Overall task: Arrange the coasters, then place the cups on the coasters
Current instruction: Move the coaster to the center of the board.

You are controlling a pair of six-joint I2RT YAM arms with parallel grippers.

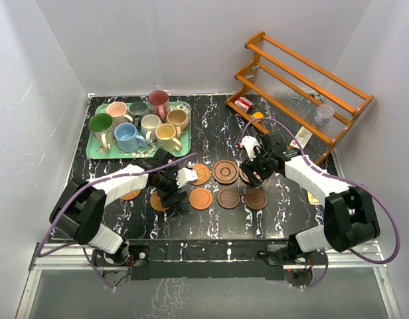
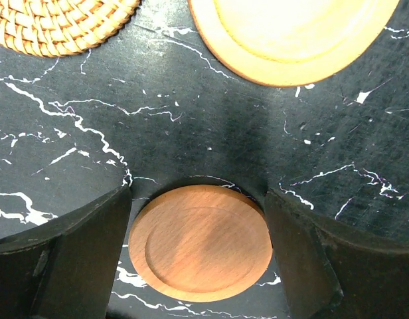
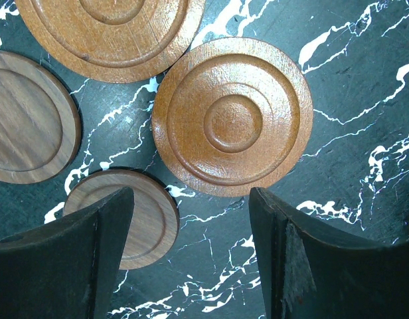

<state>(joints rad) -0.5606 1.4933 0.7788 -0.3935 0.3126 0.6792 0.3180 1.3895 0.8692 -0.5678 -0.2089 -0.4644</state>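
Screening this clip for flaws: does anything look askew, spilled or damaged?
Nothing spilled or damaged. The coasters lie unevenly: ahead of the right pincer, one ringed wooden coaster touches a second ringed coaster, while others lie apart. The mugs stand upright on the green tray.

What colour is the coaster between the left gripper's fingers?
The coaster is light orange-tan wood, best seen in the left wrist view.

Bright even light fr above, soft shadows, sheen on ringed coaster (image 3: 232,116), wrist views sharp
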